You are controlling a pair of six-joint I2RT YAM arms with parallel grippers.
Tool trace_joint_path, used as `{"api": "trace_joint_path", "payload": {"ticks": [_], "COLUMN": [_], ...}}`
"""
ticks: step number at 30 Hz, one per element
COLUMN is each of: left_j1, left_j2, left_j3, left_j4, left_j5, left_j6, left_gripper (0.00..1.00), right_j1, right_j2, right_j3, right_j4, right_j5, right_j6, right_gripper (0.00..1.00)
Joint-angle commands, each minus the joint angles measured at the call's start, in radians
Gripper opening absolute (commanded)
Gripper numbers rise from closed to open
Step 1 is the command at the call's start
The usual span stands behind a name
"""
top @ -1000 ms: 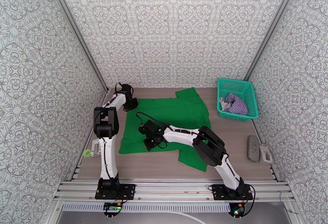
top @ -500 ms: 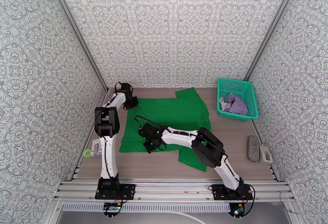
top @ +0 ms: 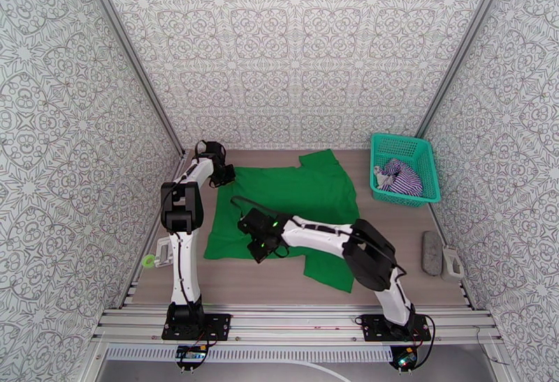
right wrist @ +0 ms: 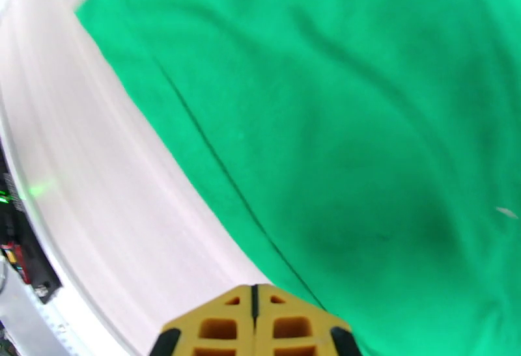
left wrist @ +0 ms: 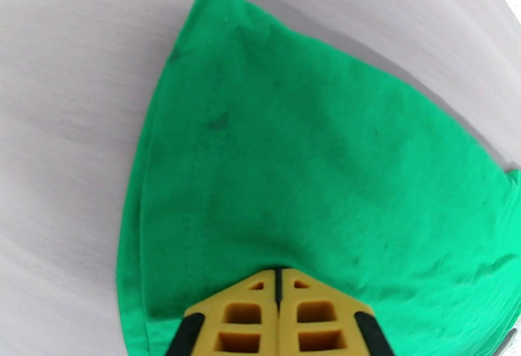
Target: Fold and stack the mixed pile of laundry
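Note:
The bright green T-shirt (top: 307,191) of the mixed laundry pile lies spread out in the middle of the table. At its far left corner my left gripper (top: 225,179) is shut. In the left wrist view its yellow fingers (left wrist: 277,279) meet on the green cloth (left wrist: 312,155), which creases towards them. My right gripper (top: 257,251) is at the shirt's near hem. The right wrist view shows it (right wrist: 254,292) shut at the edge of the cloth (right wrist: 365,123). The purple-and-white striped top (top: 402,179) lies bunched in the basket.
A teal mesh basket (top: 402,140) stands at the back right by the wall. At the right edge lie a grey oblong object (top: 432,252) and a white one (top: 453,263). Bare table shows in front of the shirt, and between the shirt and the basket.
My right gripper has slid a little towards the near edge at the hem. The left gripper has crept slightly farther back. The shirt's outline is much the same.

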State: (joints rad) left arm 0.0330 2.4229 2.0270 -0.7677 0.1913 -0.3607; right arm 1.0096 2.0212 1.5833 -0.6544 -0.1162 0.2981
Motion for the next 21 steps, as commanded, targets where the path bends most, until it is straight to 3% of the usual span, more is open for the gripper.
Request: {"api": "trace_joint_path", "payload": {"ticks": [1,7,12,21], "left_j1": [0.000,-0.019,-0.048,-0.054], "left_j2": [-0.097,-0.163,-0.238,-0.210], "left_j3": [0.002,-0.027,-0.127,-0.235], "left_j4": [-0.051,-0.061,-0.034,0.011], "left_j5": [0.029,0.003,-0.039,-0.038], "left_j6": [0.044,0.061,0.053,-0.002], "left_gripper": [0.03,0.03,0.04,0.00], "right_j1": [-0.129,-0.390,-0.556,-0.690], "right_j2": [-0.091,-0.099,-0.014,0.195], "right_j3": [-0.030,-0.061,-0.028,0.140], "right_j4": [-0.046,-0.088,-0.081,-0.145], "right_j5": [0.077,0.220,0.243,0.243], "right_j6": [0.017,0.001,0.002,0.038], "right_gripper": [0.07,0.08,0.07,0.05]}}
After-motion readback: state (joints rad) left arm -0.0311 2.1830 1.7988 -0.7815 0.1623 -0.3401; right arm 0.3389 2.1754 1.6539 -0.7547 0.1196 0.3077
